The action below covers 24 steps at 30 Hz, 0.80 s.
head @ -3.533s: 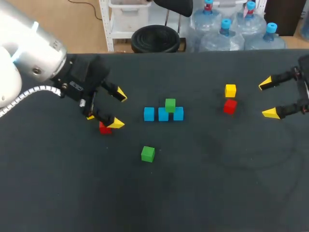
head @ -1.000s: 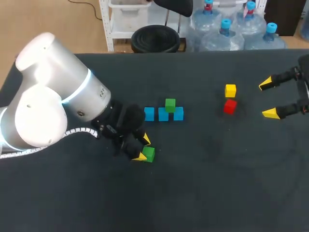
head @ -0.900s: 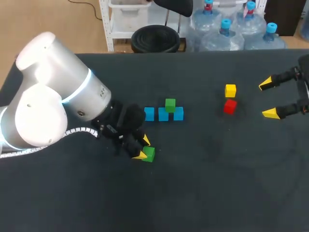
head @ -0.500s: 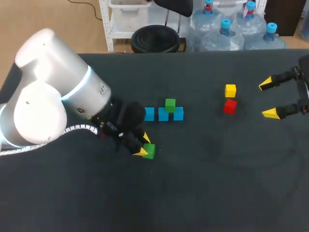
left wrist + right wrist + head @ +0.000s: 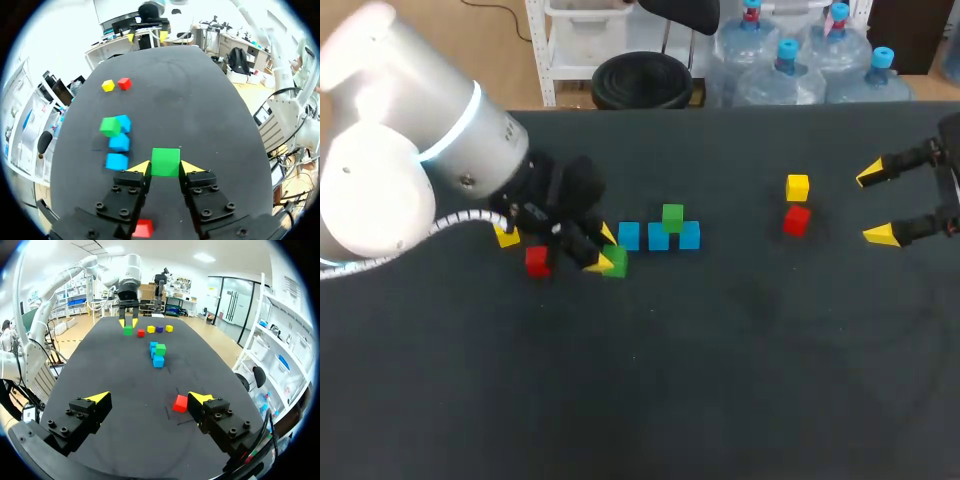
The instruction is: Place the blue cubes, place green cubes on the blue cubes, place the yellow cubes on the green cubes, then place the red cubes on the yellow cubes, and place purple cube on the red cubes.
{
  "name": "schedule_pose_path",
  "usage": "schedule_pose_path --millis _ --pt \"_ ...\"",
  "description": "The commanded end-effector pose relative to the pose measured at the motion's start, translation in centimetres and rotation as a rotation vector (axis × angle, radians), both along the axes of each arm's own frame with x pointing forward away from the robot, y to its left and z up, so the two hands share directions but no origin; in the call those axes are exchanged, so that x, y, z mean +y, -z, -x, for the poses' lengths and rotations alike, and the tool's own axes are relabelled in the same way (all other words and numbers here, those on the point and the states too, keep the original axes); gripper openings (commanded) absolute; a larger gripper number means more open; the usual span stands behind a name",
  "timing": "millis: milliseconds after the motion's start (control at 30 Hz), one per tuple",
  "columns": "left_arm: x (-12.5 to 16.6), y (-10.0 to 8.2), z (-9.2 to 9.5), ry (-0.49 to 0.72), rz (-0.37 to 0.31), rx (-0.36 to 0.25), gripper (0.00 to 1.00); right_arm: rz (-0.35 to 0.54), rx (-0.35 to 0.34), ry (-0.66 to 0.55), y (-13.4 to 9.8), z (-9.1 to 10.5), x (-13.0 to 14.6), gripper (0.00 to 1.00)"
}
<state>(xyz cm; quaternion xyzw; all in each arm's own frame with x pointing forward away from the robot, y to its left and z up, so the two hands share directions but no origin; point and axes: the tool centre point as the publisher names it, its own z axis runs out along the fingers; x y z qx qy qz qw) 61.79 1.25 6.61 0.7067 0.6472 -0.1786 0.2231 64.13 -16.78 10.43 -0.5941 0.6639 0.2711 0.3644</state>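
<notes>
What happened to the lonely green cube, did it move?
Yes. Shut in the left gripper, the green cube went up the table, from well in front of the blue cubes to close by their left end.

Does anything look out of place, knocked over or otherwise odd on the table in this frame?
Nothing stands out. The three blue cubes sit in a neat row with one green cube on top, the left hand holds a second green cube squarely, and the spare red cubes and yellow cubes lie flat.
</notes>
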Motion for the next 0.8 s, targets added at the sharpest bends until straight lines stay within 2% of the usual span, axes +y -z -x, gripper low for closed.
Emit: schedule_pose_path --millis 33,367,800 --pt "-0.2 -0.7 -1.9 -0.024 -0.017 0.009 0.00 -0.001 -0.001 -0.001 0.1 -0.1 0.0 1.00" --pt "-1.1 -0.2 -5.9 -0.116 0.010 0.016 0.00 -0.001 -0.001 -0.001 0.1 -0.1 0.0 1.00" --pt "-2.5 0.5 -8.6 -0.106 0.059 -0.001 0.00 -0.001 -0.001 -0.001 0.1 -0.1 0.0 1.00"
